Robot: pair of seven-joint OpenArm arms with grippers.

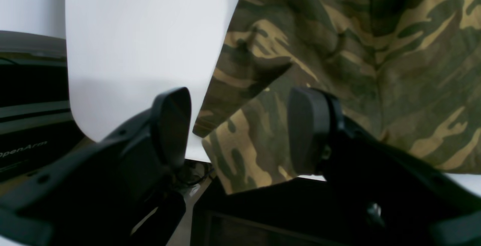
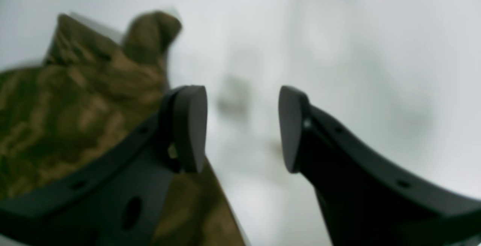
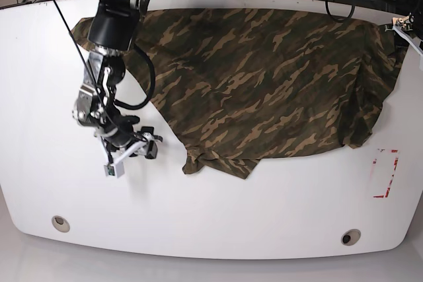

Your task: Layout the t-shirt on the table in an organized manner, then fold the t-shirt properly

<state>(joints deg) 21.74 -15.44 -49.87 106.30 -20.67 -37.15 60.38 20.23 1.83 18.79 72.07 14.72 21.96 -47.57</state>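
Overhead, the left gripper [image 1: 240, 129] is cut off at the table's far right edge, only a sliver visible. Its own camera shows its dark jaws spread wide, empty, above a corner of the shirt [image 3: 264, 84]. The shirt, soft camouflage cloth in olive, brown and tan, lies spread but rumpled across the far half of the glossy white table [image 3: 211, 209]. The right gripper [image 2: 242, 127] hangs released beside the shirt's left edge; that view is blurred. "OpenArm" reads faintly on a dark housing [image 1: 22, 150].

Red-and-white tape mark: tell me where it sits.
In the base view, the tape mark lies near the table's right edge, just below the t-shirt's right corner.
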